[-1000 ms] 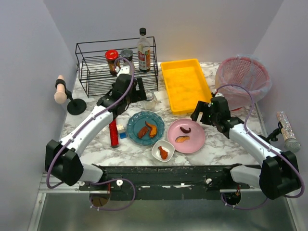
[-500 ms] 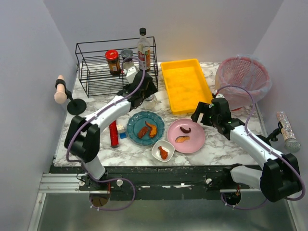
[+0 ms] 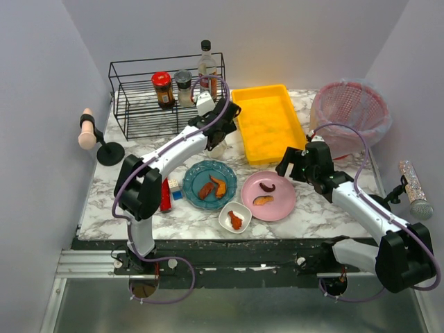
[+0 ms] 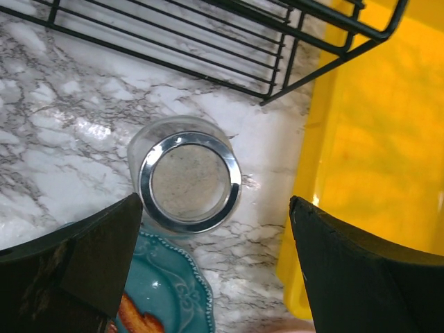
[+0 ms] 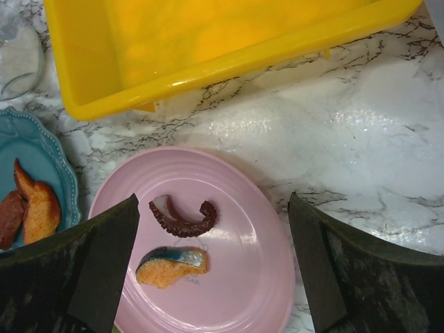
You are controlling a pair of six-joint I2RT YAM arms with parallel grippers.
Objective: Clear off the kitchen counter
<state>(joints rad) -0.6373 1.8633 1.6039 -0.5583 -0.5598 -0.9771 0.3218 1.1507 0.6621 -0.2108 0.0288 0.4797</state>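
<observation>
L gripper [image 4: 215,208], fingers apart, hangs straight over the upright lidded jar [image 4: 189,182] on the kitchen counter [image 4: 62,139] btwn rack [image 4: 208,41], yellow tray [image 4: 374,125] & teal plate [image 4: 166,298]; R gripper [image 5: 214,201], also apart, sits farther off.

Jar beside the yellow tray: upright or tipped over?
Upright. The left wrist view looks straight down on the round metal rim of the jar, which stands on the counter.

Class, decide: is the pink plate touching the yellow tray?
Apart. The right wrist view shows bare marble counter between the pink plate and the yellow tray.
</observation>
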